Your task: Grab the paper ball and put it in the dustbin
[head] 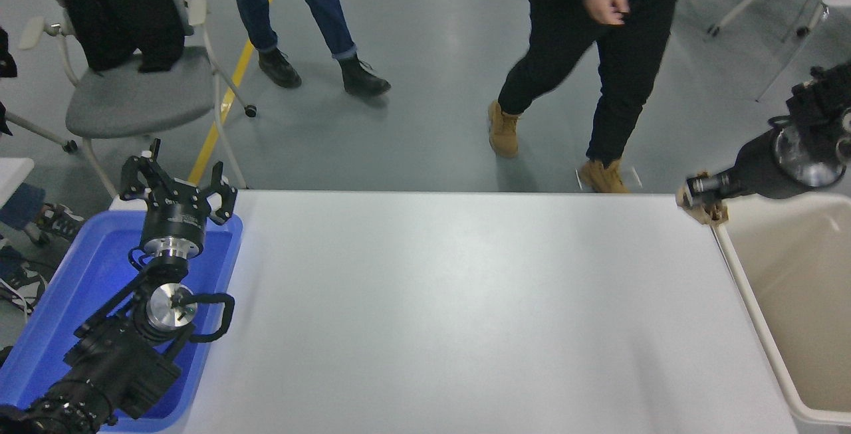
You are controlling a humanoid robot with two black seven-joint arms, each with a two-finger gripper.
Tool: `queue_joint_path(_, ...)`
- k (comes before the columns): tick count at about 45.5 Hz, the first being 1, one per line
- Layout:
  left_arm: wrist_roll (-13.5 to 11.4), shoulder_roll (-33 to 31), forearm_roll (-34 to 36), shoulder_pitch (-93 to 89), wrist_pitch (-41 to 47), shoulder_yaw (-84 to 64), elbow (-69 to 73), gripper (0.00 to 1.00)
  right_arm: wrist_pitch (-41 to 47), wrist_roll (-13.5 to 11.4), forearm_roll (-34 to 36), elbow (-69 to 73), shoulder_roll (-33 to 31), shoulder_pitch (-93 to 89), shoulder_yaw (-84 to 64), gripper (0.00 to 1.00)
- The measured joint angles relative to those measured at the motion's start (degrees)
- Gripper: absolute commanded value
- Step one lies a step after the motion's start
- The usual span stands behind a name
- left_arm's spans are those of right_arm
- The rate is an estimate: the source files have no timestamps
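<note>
The white bench (432,314) carries a blue tray (40,327) at its left end. The dustbin (738,288) stands at the bench's right edge. The left tool (178,185) is parked above the tray, fingers spread wide. The right tool (698,189) is clamped on the paper ball (706,211), raised over the bench's far right corner, just beside the dustbin's rim.

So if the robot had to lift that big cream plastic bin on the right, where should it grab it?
Probably by the thick rounded rim of the large cream-white rectangular plastic dustbin, pinching its long table-side edge from above. The walls look broad and smooth, so the rim is the only narrow part shown. The right gripper is busy, shut on the crumpled tan paper ball.
</note>
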Motion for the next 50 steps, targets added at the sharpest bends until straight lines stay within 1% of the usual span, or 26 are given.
queue_joint_path(5,0.0,0.02,0.01,0.01,0.0,-0.01,0.0,0.99,3.25,0.01,-0.18,2.19,-0.09,5.2,-1.43,0.0)
queue_joint_path(13,0.03,0.04,0.02,0.02,0.0,-0.01,0.0,0.99,5.97,-0.19,-0.34,3.93,0.04,9.39,-2.92,0.0)
queue_joint_path(23,0.05,0.05,0.02,0.03,0.0,-0.02,0.0,0.99,6.84,-0.4,-0.69,4.42,0.22,10.71,-3.83,0.0)
queue_joint_path(27,0.04,0.06,0.02,0.03,0.0,-0.02,0.0,0.99,6.24,-0.49,-1.63,2.48,0.0,9.09,-4.78,0.0)
queue_joint_path(31,0.04,0.07,0.02,0.04,0.0,-0.03,0.0,0.99,5.4,-0.42,-3.7,-1.33,-1.19,5.98,-6.02,0.0)
queue_joint_path(39,0.04,0.07,-0.05,0.04,0.0,-0.03,0.01,0.99,2.13,-0.09,-11.43,-14.42,-7.02,-6.24,-5.59,0.0)
queue_joint_path(43,0.01,0.07,-0.06,0.03,0.0,-0.03,0.01,0.99,-0.77,0.05,-15.02,-22.81,-10.18,-16.06,-2.26,0.0)
queue_joint_path(50,0.0,0.06,-0.05,0.04,0.0,-0.02,0.01,0.99,-6.42,0.23,-18.2,-35.48,-13.25,-34.16,6.37,0.0)
